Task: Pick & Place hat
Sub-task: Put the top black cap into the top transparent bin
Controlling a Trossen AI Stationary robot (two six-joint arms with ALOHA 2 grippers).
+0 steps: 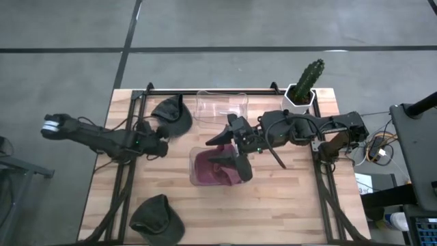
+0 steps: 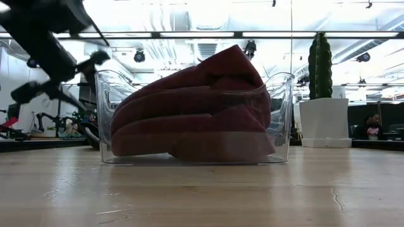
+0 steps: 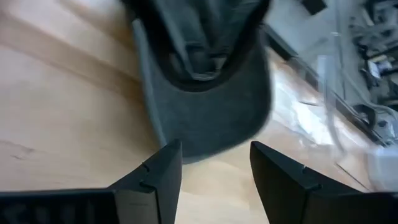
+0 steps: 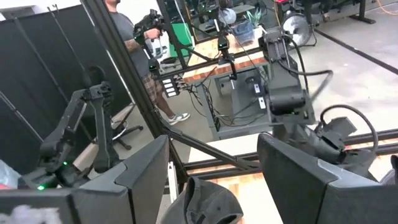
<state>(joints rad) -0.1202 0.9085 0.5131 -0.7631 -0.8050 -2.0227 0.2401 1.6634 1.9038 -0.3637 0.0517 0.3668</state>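
A maroon hat [image 1: 217, 169] [image 2: 189, 110] lies crumpled inside a clear plastic bin [image 1: 194, 158] [image 2: 281, 120] at the table's middle. My right gripper [image 1: 229, 153] [image 4: 214, 180] hovers over that bin, open and empty. A dark grey cap [image 1: 172, 113] [image 3: 205, 81] rests upside down on the wood near the far left, its brim pointing at my left gripper. My left gripper [image 1: 162, 139] [image 3: 214, 168] is open just short of the brim's edge [image 3: 208, 140], a finger on either side and apart from it. It also shows left of the bin in the low view [image 2: 60, 72].
A second clear bin [image 1: 220, 106] stands at the far edge behind the first. Another dark cap [image 1: 157, 216] lies by the near left edge. A cactus in a white pot [image 1: 304, 85] [image 2: 322, 94] sits at the far right corner. A person stands beyond the table [image 4: 134, 37].
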